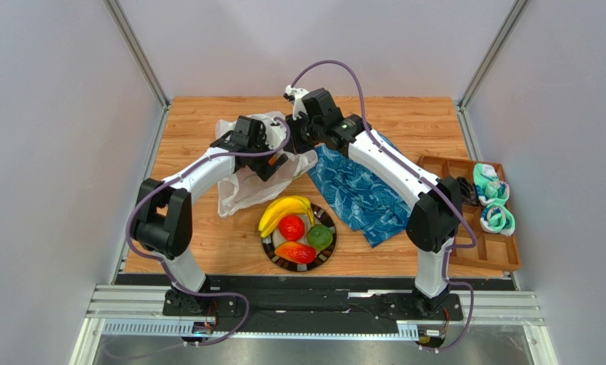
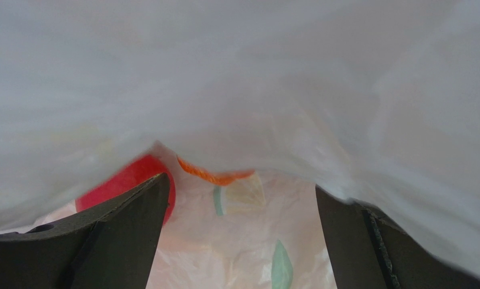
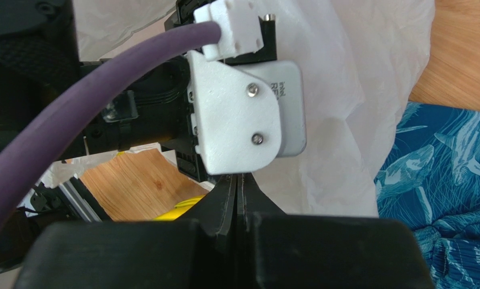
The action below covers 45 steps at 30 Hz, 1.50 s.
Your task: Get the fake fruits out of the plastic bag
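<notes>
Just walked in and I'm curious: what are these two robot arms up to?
They are emptying fruit from a plastic bag. The right gripper is shut, apparently pinching the bag open, while the left gripper, open, reaches inside toward a red fruit and an orange one. Four fruits already lie on the plate.

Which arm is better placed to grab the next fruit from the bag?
Left. The left gripper is open inside the plastic bag, a red fruit just ahead; the right gripper is shut outside it.
</notes>
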{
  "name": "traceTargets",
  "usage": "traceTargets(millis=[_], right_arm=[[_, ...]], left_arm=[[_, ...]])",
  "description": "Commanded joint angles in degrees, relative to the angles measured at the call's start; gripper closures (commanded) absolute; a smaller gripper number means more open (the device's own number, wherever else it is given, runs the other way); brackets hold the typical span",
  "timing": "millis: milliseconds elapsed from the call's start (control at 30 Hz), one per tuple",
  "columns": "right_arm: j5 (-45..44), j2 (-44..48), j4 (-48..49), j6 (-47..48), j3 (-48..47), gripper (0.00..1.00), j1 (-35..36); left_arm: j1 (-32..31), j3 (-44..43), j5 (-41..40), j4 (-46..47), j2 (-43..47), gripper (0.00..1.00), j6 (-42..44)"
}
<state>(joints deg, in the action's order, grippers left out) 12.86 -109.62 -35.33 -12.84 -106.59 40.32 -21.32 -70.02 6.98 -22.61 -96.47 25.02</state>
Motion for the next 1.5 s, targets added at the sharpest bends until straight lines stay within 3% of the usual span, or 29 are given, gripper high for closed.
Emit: traceTargets(millis=[0, 300, 467, 600, 700, 767, 900, 1000, 1133, 1233, 1333, 1467], right_arm=[[1.99, 4.07, 2.64, -1.13, -1.70, 1.00, 0.11], [2.52, 3.89, 2.64, -1.05, -1.87, 1.00, -0.06], [2.17, 3.45, 2.55, -0.70, -2.14, 1.00, -0.15], [1.29, 2.40, 2.55, -0.17, -2.49, 1.00, -0.50], [0.24, 1.17, 2.73, 0.80, -3.36, 1.00, -1.64], [-0.38, -0.15, 2.72, 1.33, -3.72, 1.00, -2.26], [-0.91, -1.82, 2.46, 2.82, -4.33, 1.00, -3.66], [-1.52, -2.35, 2.46, 4.04, -3.98, 1.00, -3.84], [-2.14, -2.61, 3.07, 5.28, -2.84, 1.00, -3.93], [-2.84, -2.00, 3.08, 6.24, -1.52, 1.00, -3.84], [-3.19, -0.77, 3.08, 7.04, 0.23, 1.00, -3.66], [-3.19, 1.16, 3.34, 7.74, 2.52, 1.00, -3.75]], left_arm=[[0.40, -4.07, -2.15, -0.07, -4.78, 0.01, 1.09], [0.58, -7.50, -6.01, 1.60, -13.56, 0.02, 0.03], [1.98, -8.82, -4.00, -0.15, -12.79, 0.22, -1.37], [3.48, -8.47, 1.43, -4.17, -4.90, 0.44, -2.60], [4.01, -8.12, 4.95, -10.40, 2.38, 0.55, -3.74], [4.62, -8.29, 8.73, -14.46, 6.62, 0.55, -4.45], [4.80, -6.72, 29.68, -27.80, 19.26, 0.55, -1.91], [3.31, -1.28, 35.72, -32.91, 25.95, 0.55, -0.59], [-5.36, 9.95, 34.42, -32.59, 32.12, 0.55, 0.31], [-11.88, 13.67, 30.37, -27.76, 33.45, 0.56, -1.19], [-12.34, 15.43, 31.51, -23.89, 30.64, 0.57, -3.74], [-13.83, 17.72, 26.69, -23.09, 27.49, 0.58, 1.69]])
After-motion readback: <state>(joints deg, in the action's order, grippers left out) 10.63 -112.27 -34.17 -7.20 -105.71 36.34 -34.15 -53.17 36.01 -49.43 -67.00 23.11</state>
